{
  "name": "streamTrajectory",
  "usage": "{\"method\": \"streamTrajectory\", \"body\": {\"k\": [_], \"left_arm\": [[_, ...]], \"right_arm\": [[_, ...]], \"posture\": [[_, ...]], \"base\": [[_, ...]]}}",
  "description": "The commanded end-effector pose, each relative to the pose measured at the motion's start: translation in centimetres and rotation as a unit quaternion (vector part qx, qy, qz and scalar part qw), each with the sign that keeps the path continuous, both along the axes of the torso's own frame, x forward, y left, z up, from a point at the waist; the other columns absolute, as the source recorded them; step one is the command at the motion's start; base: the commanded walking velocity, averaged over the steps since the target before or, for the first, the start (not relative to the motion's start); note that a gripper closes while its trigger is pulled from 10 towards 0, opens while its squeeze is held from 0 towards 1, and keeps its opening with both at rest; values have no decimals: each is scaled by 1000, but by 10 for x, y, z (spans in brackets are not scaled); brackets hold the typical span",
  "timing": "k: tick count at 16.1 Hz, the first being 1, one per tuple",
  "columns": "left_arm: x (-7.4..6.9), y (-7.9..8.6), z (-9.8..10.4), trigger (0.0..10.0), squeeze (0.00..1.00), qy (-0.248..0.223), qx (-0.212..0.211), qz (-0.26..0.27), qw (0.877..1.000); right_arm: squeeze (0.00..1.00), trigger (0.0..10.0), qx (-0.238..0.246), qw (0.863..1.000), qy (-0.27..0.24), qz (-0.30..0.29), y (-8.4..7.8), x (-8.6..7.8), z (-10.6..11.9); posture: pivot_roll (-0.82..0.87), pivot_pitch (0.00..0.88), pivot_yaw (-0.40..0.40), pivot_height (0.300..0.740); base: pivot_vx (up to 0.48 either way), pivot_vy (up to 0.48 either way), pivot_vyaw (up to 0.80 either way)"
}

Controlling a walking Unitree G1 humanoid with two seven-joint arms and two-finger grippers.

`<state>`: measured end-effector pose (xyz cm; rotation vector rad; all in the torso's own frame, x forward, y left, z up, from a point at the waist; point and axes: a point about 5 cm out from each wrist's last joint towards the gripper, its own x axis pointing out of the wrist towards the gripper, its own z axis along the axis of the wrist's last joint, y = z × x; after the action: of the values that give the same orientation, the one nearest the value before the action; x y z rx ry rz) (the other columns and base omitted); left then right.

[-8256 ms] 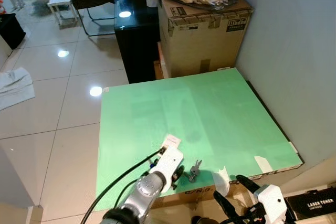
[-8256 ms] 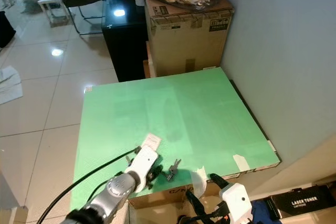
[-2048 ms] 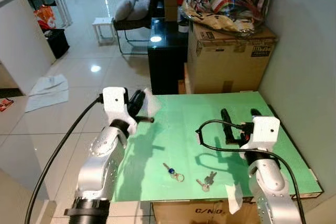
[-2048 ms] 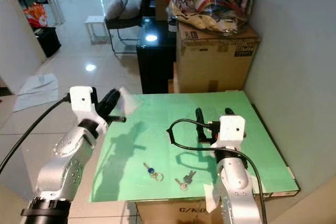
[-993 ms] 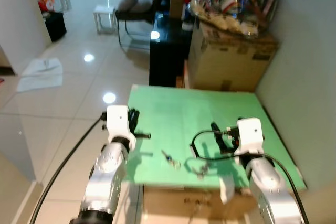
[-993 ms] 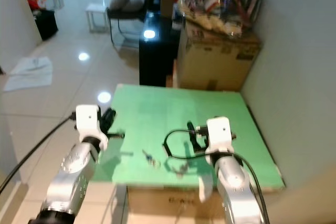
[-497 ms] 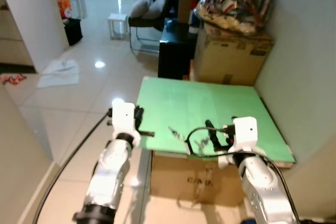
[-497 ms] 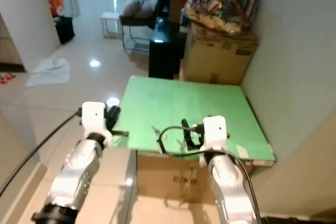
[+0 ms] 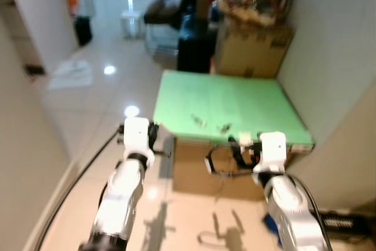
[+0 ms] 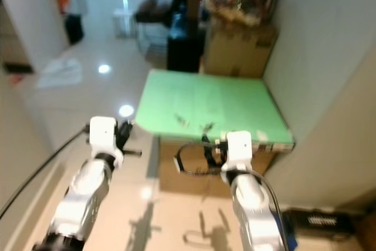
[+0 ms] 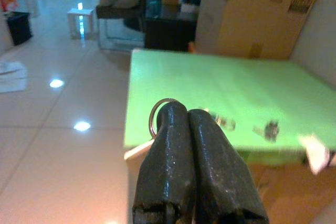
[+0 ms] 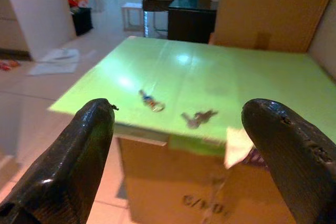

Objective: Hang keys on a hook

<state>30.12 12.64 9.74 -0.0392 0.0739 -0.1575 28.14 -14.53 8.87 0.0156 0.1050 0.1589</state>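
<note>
Left gripper (image 11: 181,116): fingers pressed together, thin metal key ring (image 11: 157,113) pinched at tips, ring looping out beside them; key itself hidden, head views blurred.

Ahead of fingers, beyond and well apart: green desk (image 9: 247,107) with two loose key bunches, blue-tagged keys (image 12: 149,100) and plain keys (image 12: 197,118).

Right gripper (image 12: 178,145): fingers spread wide, holding nothing, pointing at desk edge.

No hook visible. Judgement: carrying step; keep pinch firm, ring clear of tips, locate hook before raising arm.

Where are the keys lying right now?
Two small sets of keys lie side by side on the green table, near its front edge, ahead of both raised arms.
</note>
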Motion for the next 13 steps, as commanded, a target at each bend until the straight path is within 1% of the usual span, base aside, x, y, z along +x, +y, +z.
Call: {"method": "streamTrajectory", "body": {"k": [1,5,11,13], "left_arm": [[-1,-6,4,10000,0,-7,-1,-8,1000],[-3,1,4,10000,0,-10,0,4,1000],[-4,3,3,10000,0,-6,5,8,1000],[-2,3,5,10000,0,-10,1,7,1000]], "right_arm": [[1000,10000,2,1000,7,-3,-2,0,-3],[1000,10000,6,1000,5,9,4,6,-3],[1000,10000,5,1000,-1,13,4,7,-3],[1000,10000,-2,999,-9,37,11,6,0]], "posture": [[-79,0,-25,736],[-52,0,-37,736],[-47,0,-40,736],[-49,0,-39,736]], "base": [[-296,0,0],[-296,0,0],[-305,0,0],[-120,0,772]]}}
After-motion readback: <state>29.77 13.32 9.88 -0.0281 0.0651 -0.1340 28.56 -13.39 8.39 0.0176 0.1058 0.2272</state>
